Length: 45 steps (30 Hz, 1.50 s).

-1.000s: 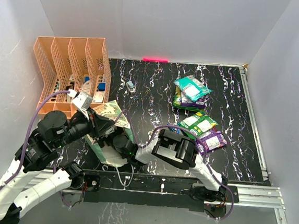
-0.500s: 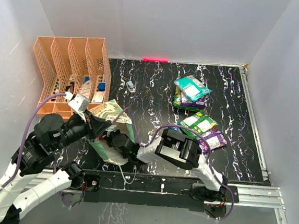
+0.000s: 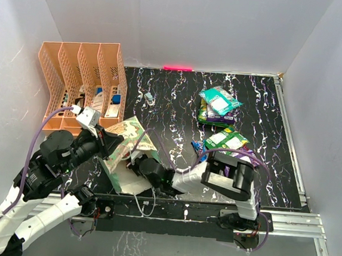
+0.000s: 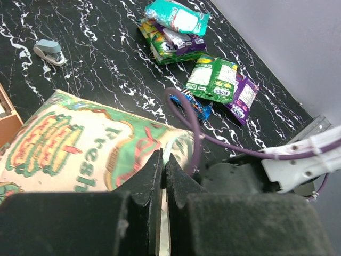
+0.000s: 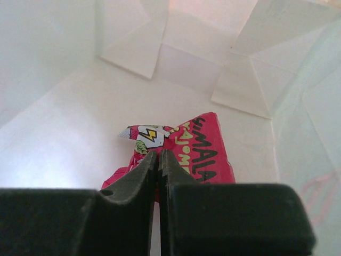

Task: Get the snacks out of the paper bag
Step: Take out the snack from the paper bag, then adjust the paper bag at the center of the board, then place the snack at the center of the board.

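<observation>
The red foil snack packet (image 5: 200, 154) with yellow lettering lies on the white inner floor of the cream paper bag (image 3: 127, 145) with mint-green sides. The right gripper (image 5: 159, 159) reaches deep through the bag's mouth, its jaws pressed together on the packet's crimped near edge. The bag itself lies on its side at the near left of the black, white-veined table (image 3: 173, 98), mouth towards the right arm. The left gripper (image 4: 163, 160) holds the bag's cord handle, jaws closed on the cord, which seems to hold the mouth up.

Well apart on the right half of the table lie the snacks already out. A teal packet (image 3: 219, 100) tops a green-and-purple stack (image 4: 170, 45). Nearer, a green-and-white packet (image 3: 226, 140) overlaps a purple packet (image 4: 242, 98), with a slim blue packet (image 4: 194, 106) just beside them.

By my reading the task is nearly done: only the red packet shows inside, though the jaws hide part of the floor. What is left is drawing it out and laying it down.

The orange slotted plastic file rack (image 3: 79, 78) stands at the far left, untouched.
</observation>
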Motion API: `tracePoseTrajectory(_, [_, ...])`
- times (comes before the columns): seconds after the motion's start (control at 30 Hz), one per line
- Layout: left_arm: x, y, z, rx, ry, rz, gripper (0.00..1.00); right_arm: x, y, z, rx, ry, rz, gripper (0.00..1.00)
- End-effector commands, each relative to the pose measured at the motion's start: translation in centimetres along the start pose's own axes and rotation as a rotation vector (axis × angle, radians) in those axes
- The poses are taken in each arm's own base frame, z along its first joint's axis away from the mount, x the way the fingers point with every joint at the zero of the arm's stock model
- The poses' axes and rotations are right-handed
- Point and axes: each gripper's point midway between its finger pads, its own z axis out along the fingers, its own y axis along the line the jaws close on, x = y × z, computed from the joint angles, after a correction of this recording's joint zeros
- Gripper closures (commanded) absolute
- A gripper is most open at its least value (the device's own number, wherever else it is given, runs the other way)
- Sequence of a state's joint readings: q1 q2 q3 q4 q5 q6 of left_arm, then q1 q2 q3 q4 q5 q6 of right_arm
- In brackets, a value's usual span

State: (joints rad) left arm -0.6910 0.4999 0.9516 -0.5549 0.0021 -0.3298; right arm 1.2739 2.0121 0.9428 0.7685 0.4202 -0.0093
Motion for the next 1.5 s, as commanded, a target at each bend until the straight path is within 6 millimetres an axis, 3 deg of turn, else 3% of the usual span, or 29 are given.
tracePoseTrajectory(0.0, [0.2,0.6,0.2,-0.031,0.000,-0.005,1.00,-3.7,0.2,-3.2,-0.017,-0.074,-0.007,0.93])
tracePoseTrajectory(0.33, [-0.1,0.6,0.7,-0.044,-0.003,-0.033,1.00,-5.6,0.6,-8.8,-0.107,-0.108,-0.010,0.93])
tracePoseTrajectory(0.5, [-0.7,1.5,0.9,-0.113,-0.007,-0.063,1.00,-4.9,0.5,-11.5,-0.169,-0.045,-0.004,0.93])
tracePoseTrajectory(0.6, [-1.7,1.6,0.7,-0.131,-0.024,-0.070,1.00,-4.9,0.8,-14.3,-0.245,-0.016,0.011,0.93])
tracePoseTrajectory(0.73, [-2.7,1.4,0.5,-0.135,-0.037,-0.062,1.00,-8.7,1.1,-19.4,-0.398,-0.064,0.007,0.93])
tracePoseTrajectory(0.8, [-3.1,1.4,0.4,-0.143,-0.043,-0.062,1.00,-11.6,0.9,-21.8,-0.464,-0.093,-0.030,0.93])
tracePoseTrajectory(0.97, [-3.7,1.4,0.7,-0.154,-0.053,-0.080,1.00,-19.8,-2.9,-25.5,-0.379,-0.232,-0.050,0.93])
tracePoseTrajectory(1.1, [-3.9,1.5,1.1,-0.174,-0.051,-0.117,1.00,-23.6,-4.9,-26.6,-0.306,-0.353,-0.106,0.93])
tracePoseTrajectory(1.2, [-4.6,0.5,1.7,-0.132,-0.046,-0.127,1.00,-24.8,-10.3,-25.5,0.018,-0.378,-0.005,0.93])
tracePoseTrajectory(1.3, [-5.6,-1.0,2.0,-0.069,-0.046,-0.132,1.00,-24.6,-16.0,-24.5,0.332,-0.362,0.034,0.93])
tracePoseTrajectory(1.37, [-6.5,-2.2,2.2,-0.016,-0.048,-0.134,1.00,-23.8,-19.2,-22.3,0.404,-0.335,0.030,0.93])
tracePoseTrajectory(1.47, [-8.7,-4.2,2.3,0.063,-0.063,-0.145,1.00,-21.5,-23.4,-18.7,0.364,-0.292,0.107,0.93])
